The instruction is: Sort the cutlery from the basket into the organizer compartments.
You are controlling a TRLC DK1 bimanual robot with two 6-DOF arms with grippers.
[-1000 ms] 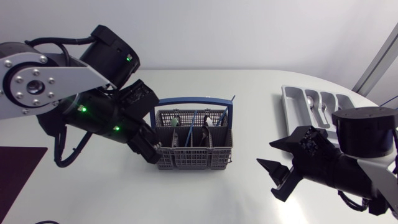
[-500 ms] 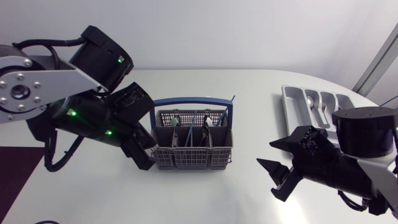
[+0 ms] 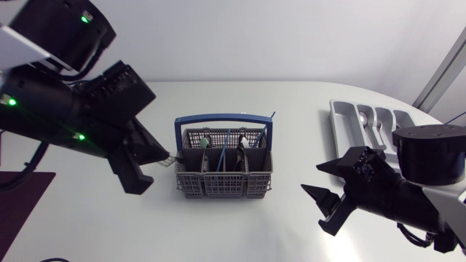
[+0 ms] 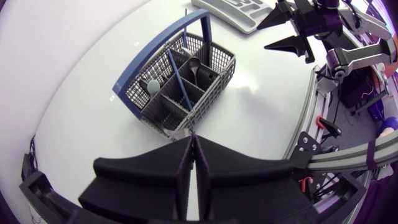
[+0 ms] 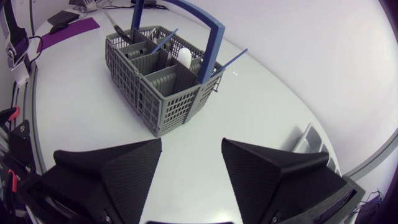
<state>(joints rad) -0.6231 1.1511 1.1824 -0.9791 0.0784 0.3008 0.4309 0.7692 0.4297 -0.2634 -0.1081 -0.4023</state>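
The grey cutlery basket (image 3: 224, 173) with a blue handle stands mid-table, also seen in the wrist views (image 4: 180, 81) (image 5: 161, 74). It holds blue-handled pieces (image 3: 227, 138) and a spoon (image 4: 194, 65). My left gripper (image 3: 162, 156) hangs just left of the basket, above the table. Its fingers (image 4: 174, 174) are pressed together on a thin silver piece of cutlery (image 3: 173, 156) that slants toward the basket's left corner (image 5: 118, 26); I cannot tell its kind. My right gripper (image 3: 320, 209) stands open and empty, right of the basket (image 5: 191, 149). The white organizer (image 3: 349, 120) lies at the far right.
A spoon (image 3: 371, 131) lies in one organizer compartment. A dark purple mat (image 3: 22, 196) lies at the table's left edge. Bare tabletop (image 3: 291, 145) lies between basket and organizer. The right arm's round link (image 3: 429, 153) covers the organizer's near end.
My left arm has risen and drawn back to the left, away from the basket's left wall, its fingers staying together. The right arm has not moved.
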